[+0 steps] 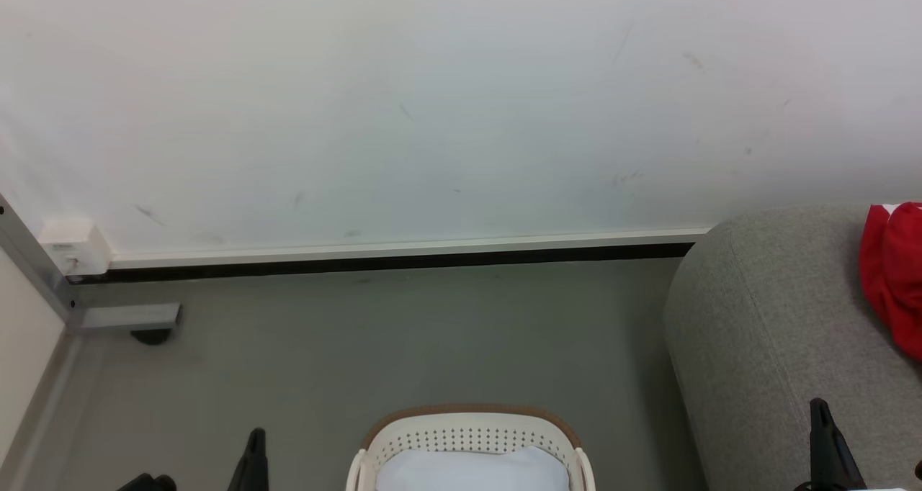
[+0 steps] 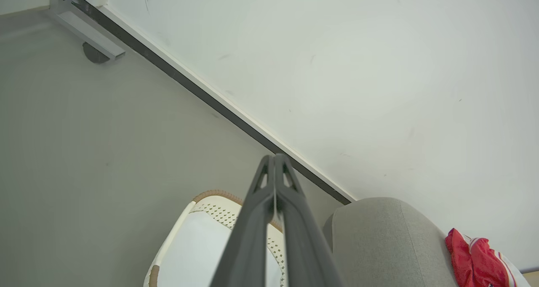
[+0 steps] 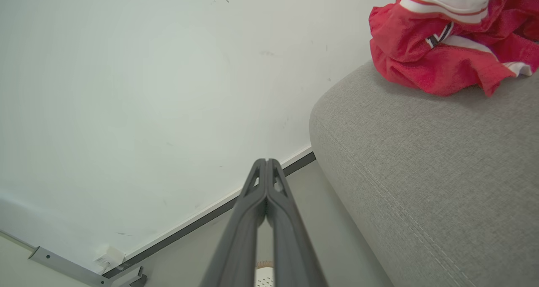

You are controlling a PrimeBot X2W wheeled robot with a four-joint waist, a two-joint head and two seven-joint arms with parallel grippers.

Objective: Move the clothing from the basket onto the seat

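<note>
Lying on seat [image 3: 421, 173], clothing [image 3: 438, 55] well apart from closed right claw [image 3: 266, 161], left claw [image 2: 274, 156] closed

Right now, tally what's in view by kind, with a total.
grippers: 2, left gripper and right gripper, both shut
basket: 1
pale pad: 1, in the basket
seat: 1
clothing pile: 1, red and white, on the seat
total: 6

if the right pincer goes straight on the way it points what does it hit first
Probably the white wall: the shut right pincer aims at it, with the grey seat off to one side. Depth is unclear.
</note>
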